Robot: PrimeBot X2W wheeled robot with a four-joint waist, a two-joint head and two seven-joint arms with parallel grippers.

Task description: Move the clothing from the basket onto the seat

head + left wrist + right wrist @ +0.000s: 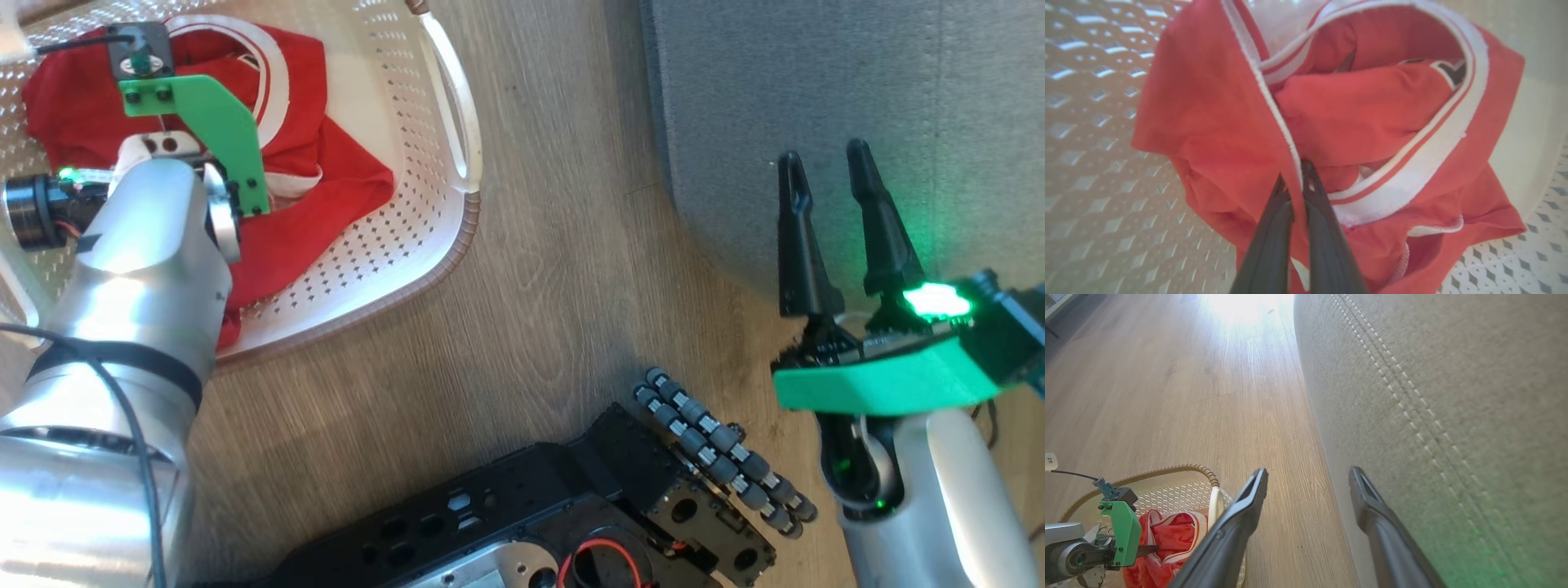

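The bright red soft fabric clothing (335, 171), banded in white with thin red-and-white striped trim, lies bunched inside the small cream perforated plastic basket (400, 245), a rounded rectangle with a brown braided-look rim and a white side handle (457, 106). The basket stands on the pale wood-plank floor (539, 278), to the left of the large grey fabric-upholstered seat (816, 82), with a strip of bare floor between the 2.

The left arm reaches down into the basket, its silver forearm and green wrist bracket (216, 122) covering part of the garment in the head view. In the left wrist view the left gripper (1293, 176) has its 2 dark fingers drawn narrow, almost together, pinching a fold of the clothing. A thin white-edged hem runs straight down between them. A wide white band loops to the right of the fingers, and the basket's perforated wall shows on both sides.

The right gripper (823, 155) is well apart from the basket, beside the seat's rounded edge. Its jaws stand wide with nothing between them. In the right wrist view 1 finger lies over the floor and the other over the grey upholstery, near a double line of pale stitching (1406, 415). A green light (935, 300) glows on its wrist.
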